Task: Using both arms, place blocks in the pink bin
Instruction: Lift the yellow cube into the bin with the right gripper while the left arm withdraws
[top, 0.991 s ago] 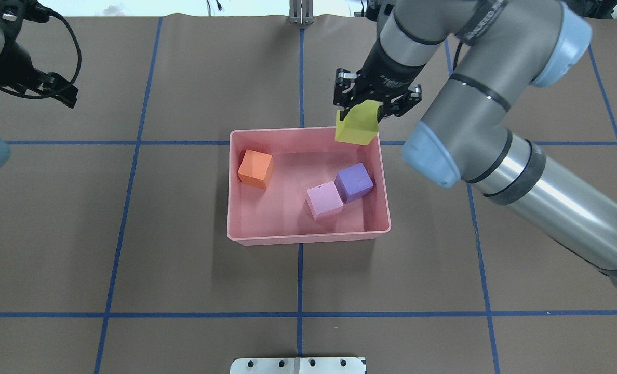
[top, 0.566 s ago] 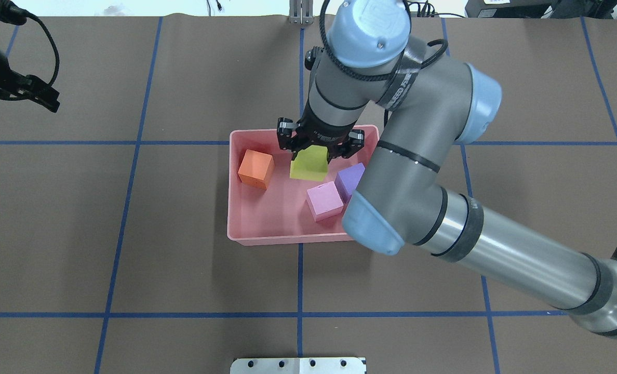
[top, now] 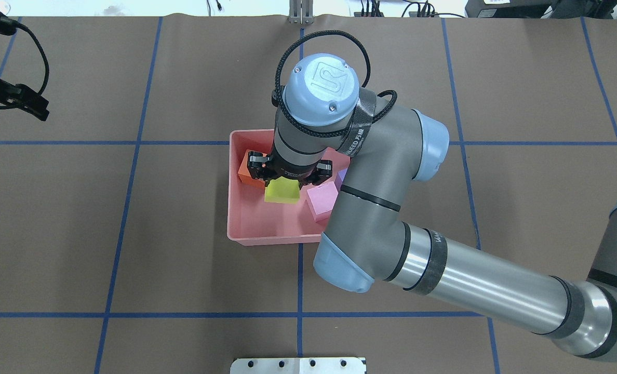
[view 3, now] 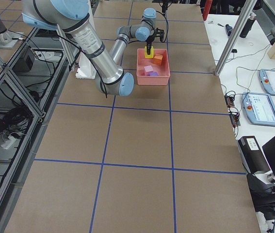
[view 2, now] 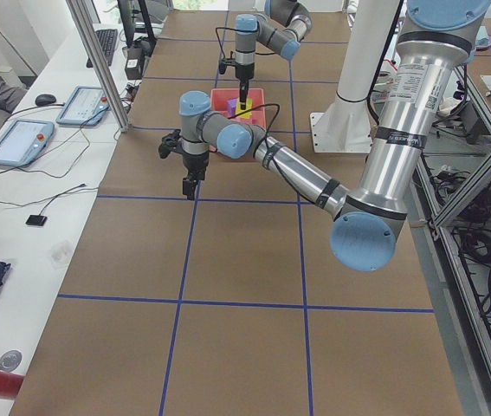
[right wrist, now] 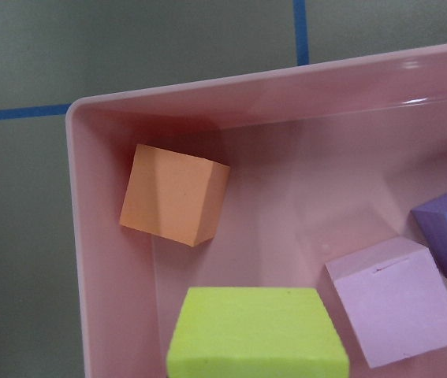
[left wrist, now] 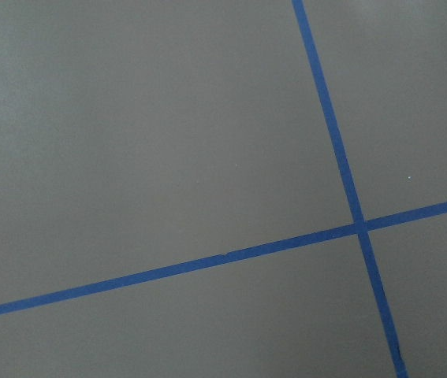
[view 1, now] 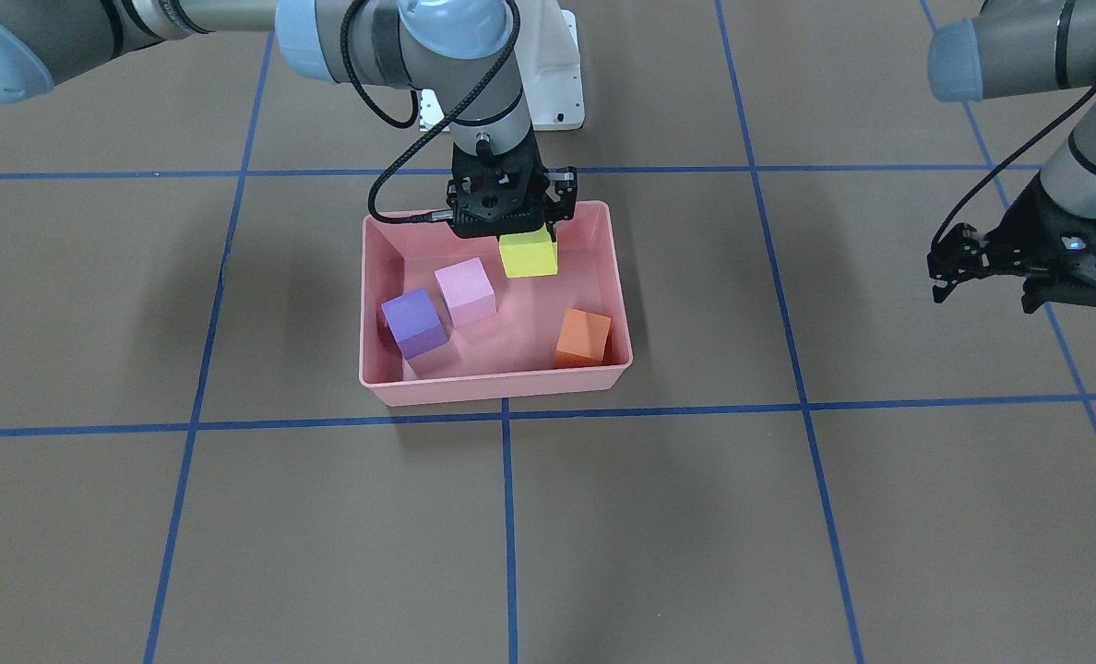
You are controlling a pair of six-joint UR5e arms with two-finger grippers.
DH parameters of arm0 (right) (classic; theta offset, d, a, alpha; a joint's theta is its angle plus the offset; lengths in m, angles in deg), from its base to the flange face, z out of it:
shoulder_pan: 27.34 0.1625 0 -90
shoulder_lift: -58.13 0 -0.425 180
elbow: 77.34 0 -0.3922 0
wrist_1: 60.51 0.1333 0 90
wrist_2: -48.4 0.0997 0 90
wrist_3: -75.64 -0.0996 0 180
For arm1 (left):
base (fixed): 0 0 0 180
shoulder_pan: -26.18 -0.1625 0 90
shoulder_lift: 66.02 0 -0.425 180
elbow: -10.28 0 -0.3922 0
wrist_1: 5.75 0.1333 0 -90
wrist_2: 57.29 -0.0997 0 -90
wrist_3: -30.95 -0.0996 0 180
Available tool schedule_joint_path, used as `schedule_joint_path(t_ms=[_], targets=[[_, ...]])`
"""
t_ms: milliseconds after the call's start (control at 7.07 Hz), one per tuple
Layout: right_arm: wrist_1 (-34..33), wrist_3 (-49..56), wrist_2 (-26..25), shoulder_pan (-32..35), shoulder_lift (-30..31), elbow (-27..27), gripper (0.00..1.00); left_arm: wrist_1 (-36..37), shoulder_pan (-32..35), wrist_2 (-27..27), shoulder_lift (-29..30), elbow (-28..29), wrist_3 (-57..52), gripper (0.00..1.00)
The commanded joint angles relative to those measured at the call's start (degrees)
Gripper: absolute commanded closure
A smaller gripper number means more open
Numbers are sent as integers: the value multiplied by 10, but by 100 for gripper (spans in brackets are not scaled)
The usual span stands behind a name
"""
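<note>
Brown table cover point(view 1: 788, 516) gridded with blue tape point(view 1: 788, 404). Near its middle, pink bin point(view 1: 493, 389), with orange block point(view 1: 583, 337), light pink block point(view 1: 465, 290) and purple block point(view 1: 412, 322) resting on its floor, the last two just beside each other. Right gripper point(view 1: 527, 242) pointing down over the bin, clamped on yellow block point(view 1: 528, 258), between orange and light pink. Left gripper point(view 1: 983, 293) well off to the side above the cover, fingers spread, holding nothing.

Pink bin point(view 3: 153, 82) holds 3 blocks point(view 3: 157, 59) — right gripper point(view 3: 148, 52) grips yellow block point(view 3: 148, 56) above.
</note>
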Motion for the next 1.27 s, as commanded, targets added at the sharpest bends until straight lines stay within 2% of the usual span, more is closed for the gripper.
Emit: schedule_joint_path(t_ms=[0,142,283,566,708,849,991,1132], targets=[[2,-1,0,0,0,1,0,1,0,-1,-15,-1,0,0],[-3,0,2,9,2,6,0,1,0,-1,-24,1,-1,0],[-39,3,7,25,5,24,0,1,0,-1,-30,3,-1,0],[-163,81,8,57,17,72,0,1,0,-1,-39,4,-1,0],[-169,113,9,72,50,94,0,1,0,3,-41,0,-1,0],[-170,175,32,120,82,106,0,3,2,3,-40,1,-2,0],[-169,267,79,184,137,127,0,8,18,3,-40,4,-29,0],[-168,392,132,260,184,129,0,25,63,6,-47,4,-101,0]])
